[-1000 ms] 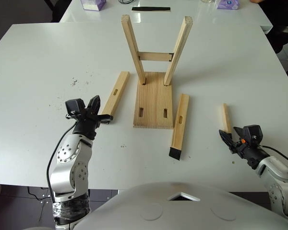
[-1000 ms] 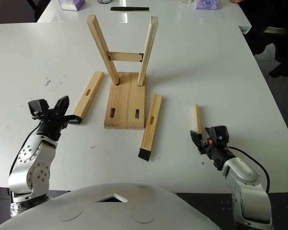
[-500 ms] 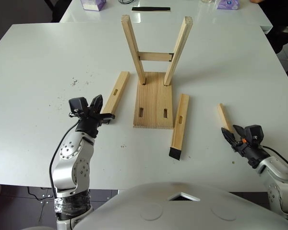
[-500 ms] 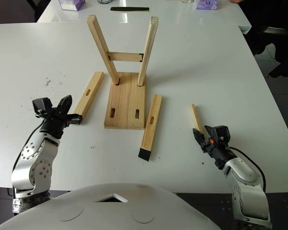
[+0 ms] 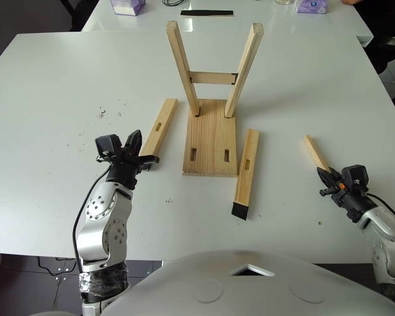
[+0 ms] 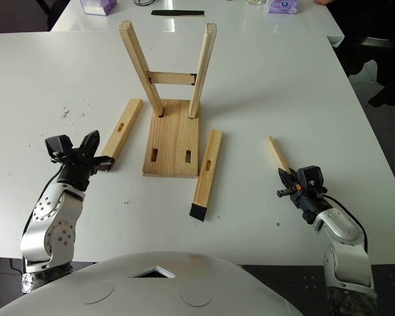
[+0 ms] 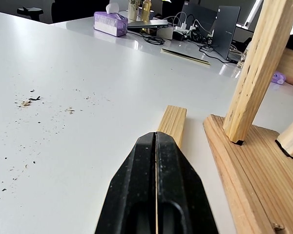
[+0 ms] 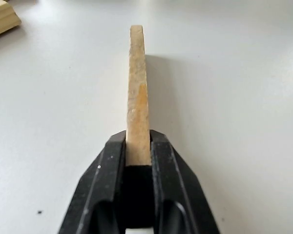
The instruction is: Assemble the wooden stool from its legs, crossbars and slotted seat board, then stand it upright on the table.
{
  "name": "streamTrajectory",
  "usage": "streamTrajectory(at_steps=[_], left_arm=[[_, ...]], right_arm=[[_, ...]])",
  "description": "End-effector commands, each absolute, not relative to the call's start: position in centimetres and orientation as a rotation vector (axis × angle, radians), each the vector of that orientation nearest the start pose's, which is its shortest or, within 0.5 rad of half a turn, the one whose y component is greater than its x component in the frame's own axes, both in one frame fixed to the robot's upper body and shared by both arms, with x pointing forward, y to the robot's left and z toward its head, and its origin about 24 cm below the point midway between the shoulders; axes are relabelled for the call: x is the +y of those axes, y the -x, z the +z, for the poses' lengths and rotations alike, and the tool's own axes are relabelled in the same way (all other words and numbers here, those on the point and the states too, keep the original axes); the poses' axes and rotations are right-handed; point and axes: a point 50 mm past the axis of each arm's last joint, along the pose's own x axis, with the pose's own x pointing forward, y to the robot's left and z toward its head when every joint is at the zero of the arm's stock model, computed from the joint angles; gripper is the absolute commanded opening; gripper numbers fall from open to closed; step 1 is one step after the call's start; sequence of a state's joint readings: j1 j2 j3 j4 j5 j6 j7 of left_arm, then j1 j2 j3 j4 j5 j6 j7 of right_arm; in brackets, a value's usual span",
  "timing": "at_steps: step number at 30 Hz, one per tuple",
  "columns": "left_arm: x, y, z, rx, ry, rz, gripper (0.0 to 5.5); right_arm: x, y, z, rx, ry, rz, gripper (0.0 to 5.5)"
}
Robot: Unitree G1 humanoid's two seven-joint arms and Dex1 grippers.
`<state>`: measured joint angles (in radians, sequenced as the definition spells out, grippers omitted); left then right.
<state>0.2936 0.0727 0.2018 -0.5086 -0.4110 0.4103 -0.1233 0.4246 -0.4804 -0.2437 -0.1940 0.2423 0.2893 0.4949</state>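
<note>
Inspecting the right side first: the right gripper (image 8: 138, 146) is closed on the near end of a loose crossbar (image 8: 137, 83), one finger against each flank, and the stick runs straight out beyond the fingertips. In the head views this crossbar sits at the right of the counter (image 5: 52, 99), well apart from the other parts. Its long axis points away from the robot and leans toward the robot's left. Whether its far end touches the counter cannot be determined.

The left gripper (image 7: 155, 139) is fully closed with nothing between its fingers. Its tip sits above the near end of the left loose leg (image 7: 173, 124), which lies flat beside the seat board (image 5: 210, 125) and runs away from the robot.

The seat board lies flat at centre. Two legs joined by a fitted bar stand in its far slots as an upright frame (image 5: 212, 78). The near slots (image 5: 193, 154) are unfilled. The right loose leg (image 5: 248, 164) lies along the board's right edge, mortise upward, between the board and the right gripper.

Assessment: roughly half assembled. The held crossbar belongs in a leg mortise, and the right loose leg is the nearer candidate, lying to the robot's left of the right gripper and at a clear angle to the stick. The crossbar would need turning crosswise to that leg before its free end can enter.
</note>
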Motion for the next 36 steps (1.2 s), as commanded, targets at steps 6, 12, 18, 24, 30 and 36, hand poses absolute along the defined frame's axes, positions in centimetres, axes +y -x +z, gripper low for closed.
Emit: streamTrajectory(at_steps=[6, 12, 18, 24, 30, 36], left_arm=[[19.8, -20.2, 8.5, 0.011, 0.359, 0.006, 0.00], [17.6, -25.6, 14.0, -0.180, 0.511, -0.248, 0.00], [16.3, -27.8, 20.9, -0.373, 0.660, -0.421, 0.00], [14.2, -28.4, 26.6, -0.351, 0.720, -0.716, 0.00], [13.4, -28.1, 27.6, -0.131, 0.645, -0.934, 0.00], [13.8, -26.7, 28.7, -0.162, 0.688, -1.073, 0.67]], right_arm=[[-25.8, -21.6, 1.9, 0.407, 0.159, 0.183, 0.42], [-23.4, -34.6, 11.9, -0.039, -0.085, -0.084, 0.42], [-21.8, -37.6, 23.4, -0.434, -0.223, -0.055, 0.42], [-11.8, -34.0, 27.2, -0.721, -0.009, 0.306, 0.42], [-7.8, -30.7, 24.9, -0.753, 0.175, 0.551, 0.42], [-9.1, -30.1, 24.1, -0.728, 0.184, 0.599, 0.42]])
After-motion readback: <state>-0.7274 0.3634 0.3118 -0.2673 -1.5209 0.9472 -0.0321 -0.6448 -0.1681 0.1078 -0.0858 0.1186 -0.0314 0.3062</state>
